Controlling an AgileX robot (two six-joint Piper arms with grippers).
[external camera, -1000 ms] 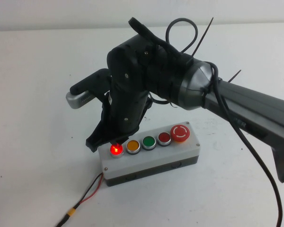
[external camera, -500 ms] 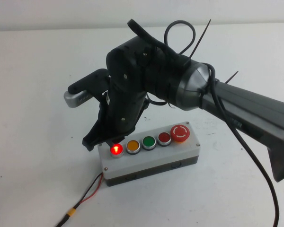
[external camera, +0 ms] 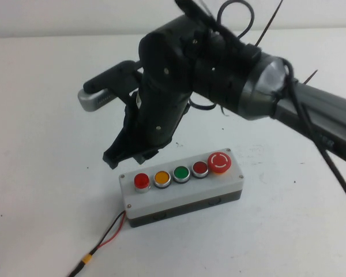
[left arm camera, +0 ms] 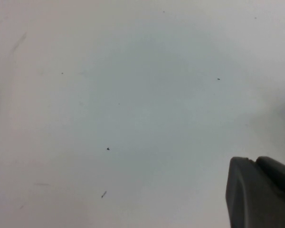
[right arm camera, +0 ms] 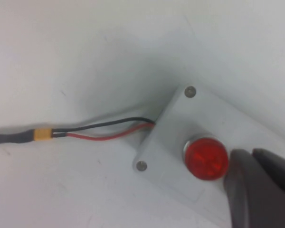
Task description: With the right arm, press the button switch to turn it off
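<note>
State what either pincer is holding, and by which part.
Nothing is held. The right pincer hangs above the button switch, apart from it; the left pincer is over bare table.

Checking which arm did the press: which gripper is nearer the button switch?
Right. The right gripper hangs just above and behind the button switch, apart from it. The left gripper faces only bare table, with no switch in its view.

A: Button switch [external camera: 142, 181]?
B: Round, red, silver rim, not glowing. End button of the grey box [external camera: 184, 196], on the wire side.
A: Right arm [external camera: 219, 86]?
B: Black, bulky, cabled; right gripper [external camera: 127, 154] just above the button switch, apart.
</note>
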